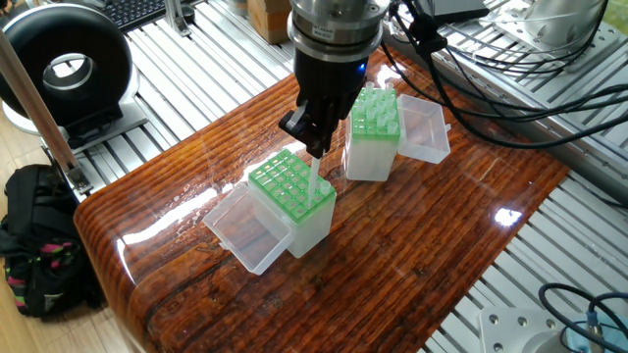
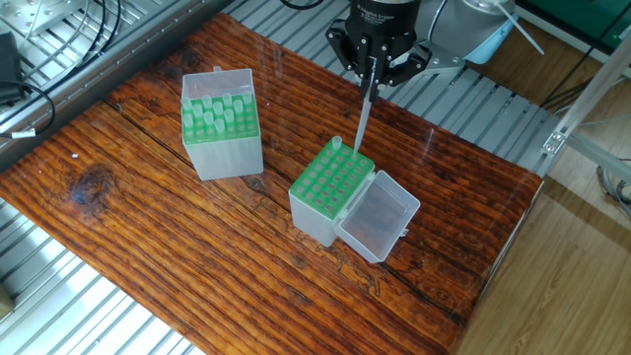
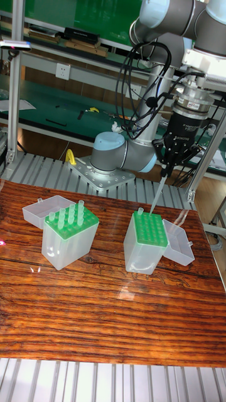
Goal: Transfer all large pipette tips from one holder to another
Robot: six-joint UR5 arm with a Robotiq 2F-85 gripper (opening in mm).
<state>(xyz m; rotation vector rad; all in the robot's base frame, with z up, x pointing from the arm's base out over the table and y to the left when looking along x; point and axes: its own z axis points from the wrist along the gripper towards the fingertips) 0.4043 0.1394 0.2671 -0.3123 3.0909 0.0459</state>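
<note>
While one tip [image 2: 336,145] already stands in a corner hole of the near rack [image 2: 334,177], the gripper [image 2: 373,67] hangs above that rack with its fingers closed on the top of a second tip [image 2: 363,116], whose point hangs just over the green grid and does not look seated yet. That carried tip is close to upright in the tall fixed view, slightly tilted, and aimed at a hole near the one already filled (which hole exactly I cannot tell). Apart from the corner tip, the rack's holes look bare, and its clear lid [image 2: 377,221] lies hinged open beside it on the table [image 2: 148,237]. Set apart from it, the other rack [image 2: 220,116] is still crowded: many whitish tops stand up from its grid, though a few holes toward one side look vacant, and the views are too small to count them reliably. So I judge the task to be at an early stage, with one tip delivered, a second in hand about to go down, and most of the source rack left to move. Each remaining tip would need its own trip across the gap between the racks.
</note>
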